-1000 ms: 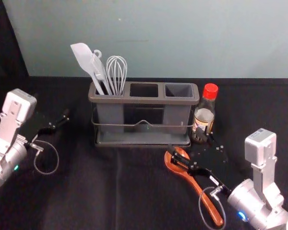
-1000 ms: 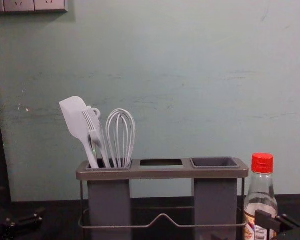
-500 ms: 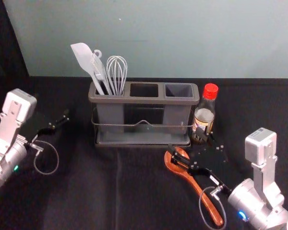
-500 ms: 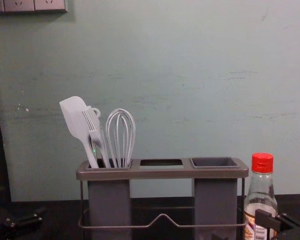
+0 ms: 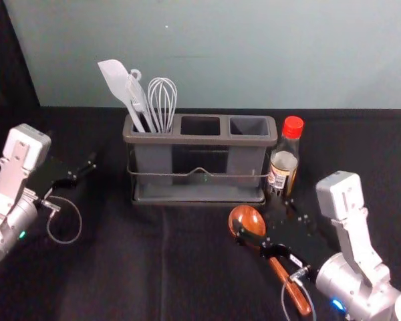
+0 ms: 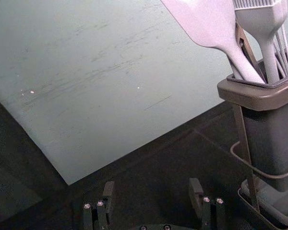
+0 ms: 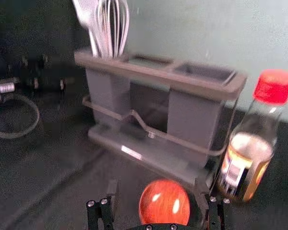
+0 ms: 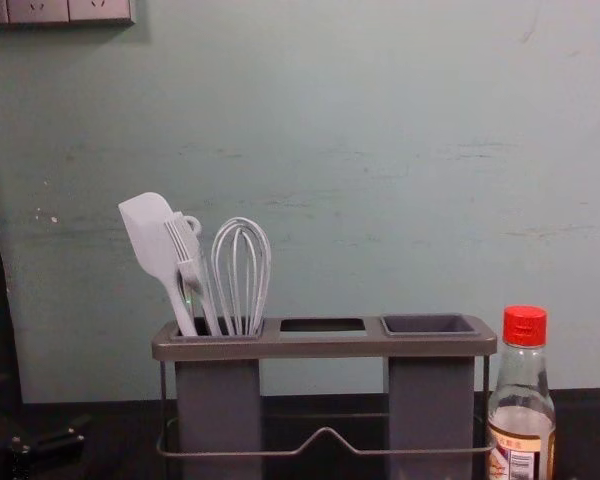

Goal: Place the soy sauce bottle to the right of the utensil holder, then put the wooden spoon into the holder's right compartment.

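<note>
Right gripper (image 7: 157, 185) lowered toward spoon at holder's (image 5: 200, 140) five o'clock; left gripper (image 6: 152, 184) idled at nine, both released. Spoon (image 5: 248, 217) likely needed clasping next.

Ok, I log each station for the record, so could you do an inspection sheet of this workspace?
Surface: dark cloth, creased
Bottle: upright, right of the holder
Spoon: lying in front of the holder
Holder: upright, utensils in its left compartment
Clutter: nothing seen
Left gripper: open, left of the holder
Right gripper: open, at the spoon
Cables: one looped at each wrist
Surroundings: scuffed wall, sockets
</note>
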